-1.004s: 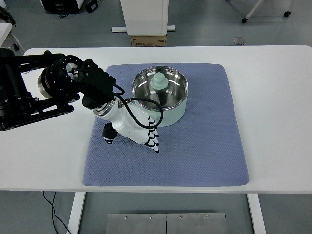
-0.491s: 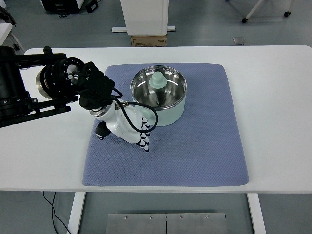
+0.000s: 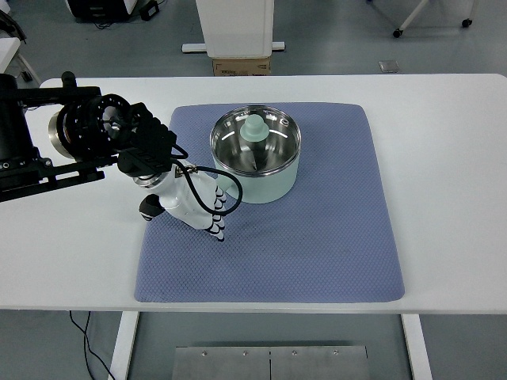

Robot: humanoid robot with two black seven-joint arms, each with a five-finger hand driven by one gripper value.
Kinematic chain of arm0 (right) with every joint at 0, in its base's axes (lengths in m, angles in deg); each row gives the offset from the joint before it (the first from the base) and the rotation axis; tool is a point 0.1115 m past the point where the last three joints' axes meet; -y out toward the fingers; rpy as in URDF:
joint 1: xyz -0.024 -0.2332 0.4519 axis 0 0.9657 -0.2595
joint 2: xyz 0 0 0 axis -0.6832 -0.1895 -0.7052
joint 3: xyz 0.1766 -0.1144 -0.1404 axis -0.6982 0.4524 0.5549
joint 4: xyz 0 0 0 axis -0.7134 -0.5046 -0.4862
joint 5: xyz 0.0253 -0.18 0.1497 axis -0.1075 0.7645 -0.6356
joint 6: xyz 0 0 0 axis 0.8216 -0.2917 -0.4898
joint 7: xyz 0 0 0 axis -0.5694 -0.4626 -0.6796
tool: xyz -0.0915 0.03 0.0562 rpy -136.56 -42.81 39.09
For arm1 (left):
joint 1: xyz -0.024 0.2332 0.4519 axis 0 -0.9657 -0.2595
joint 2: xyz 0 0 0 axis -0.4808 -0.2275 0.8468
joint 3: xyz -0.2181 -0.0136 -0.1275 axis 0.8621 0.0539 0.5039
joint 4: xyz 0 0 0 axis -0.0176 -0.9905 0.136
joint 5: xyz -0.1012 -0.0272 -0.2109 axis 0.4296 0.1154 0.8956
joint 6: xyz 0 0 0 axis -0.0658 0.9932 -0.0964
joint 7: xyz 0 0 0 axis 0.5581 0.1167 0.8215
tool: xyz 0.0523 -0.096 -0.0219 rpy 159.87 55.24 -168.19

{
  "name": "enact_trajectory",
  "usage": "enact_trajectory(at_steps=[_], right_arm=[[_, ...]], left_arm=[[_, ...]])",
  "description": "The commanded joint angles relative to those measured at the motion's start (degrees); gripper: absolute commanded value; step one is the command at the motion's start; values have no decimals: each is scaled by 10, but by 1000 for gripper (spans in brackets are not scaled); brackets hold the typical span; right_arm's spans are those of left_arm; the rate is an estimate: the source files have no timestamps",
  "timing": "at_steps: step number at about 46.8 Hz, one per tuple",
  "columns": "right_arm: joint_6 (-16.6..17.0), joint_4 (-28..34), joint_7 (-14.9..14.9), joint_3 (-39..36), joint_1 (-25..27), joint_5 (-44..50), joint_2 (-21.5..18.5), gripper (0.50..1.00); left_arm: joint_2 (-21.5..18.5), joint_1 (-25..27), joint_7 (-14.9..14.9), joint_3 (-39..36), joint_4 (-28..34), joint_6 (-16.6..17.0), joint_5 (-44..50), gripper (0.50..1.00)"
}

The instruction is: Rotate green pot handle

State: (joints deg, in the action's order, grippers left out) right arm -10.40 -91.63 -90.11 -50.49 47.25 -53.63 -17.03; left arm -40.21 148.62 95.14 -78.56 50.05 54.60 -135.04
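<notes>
A mint-green pot (image 3: 268,183) with a shiny steel inside stands on the blue mat (image 3: 317,229), left of the mat's middle. Its lid's green knob (image 3: 254,131) shows over the bowl, toward the back rim. My left hand (image 3: 204,212), white with black fingertips (image 3: 215,229), hangs low over the mat just left of the pot's front wall. Its fingers are relaxed, point down toward the near edge, and hold nothing. Whether it touches the pot I cannot tell. The black left arm (image 3: 87,138) reaches in from the left edge.
The white table (image 3: 444,158) extends well beyond the mat on both sides. Past the table's far edge stand a white column (image 3: 235,28) and a cardboard box (image 3: 241,66).
My left hand has drawn back to the left from the pot's front wall, along the mat. The pot has shifted slightly to the left.
</notes>
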Motion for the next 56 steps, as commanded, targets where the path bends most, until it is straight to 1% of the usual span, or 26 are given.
enact_trajectory(at_steps=[1,19,26,34,56], right_arm=[[0,0,0,0,0,0,0,1000],[0,0,0,0,0,0,0,1000],[0,0,0,0,0,0,0,1000],[0,0,0,0,0,0,0,1000],[0,0,0,0,0,0,0,1000]], left_arm=[[0,3,0,-5,0,0,-2,1000],[-2,19,0,-37,-1,0,-3,1000],[-3,22,0,-38,-2,0,-3,1000],[-11,27,0,-47,-6,0,-3,1000],[-19,36,0,-53,-32,1,-3,1000]])
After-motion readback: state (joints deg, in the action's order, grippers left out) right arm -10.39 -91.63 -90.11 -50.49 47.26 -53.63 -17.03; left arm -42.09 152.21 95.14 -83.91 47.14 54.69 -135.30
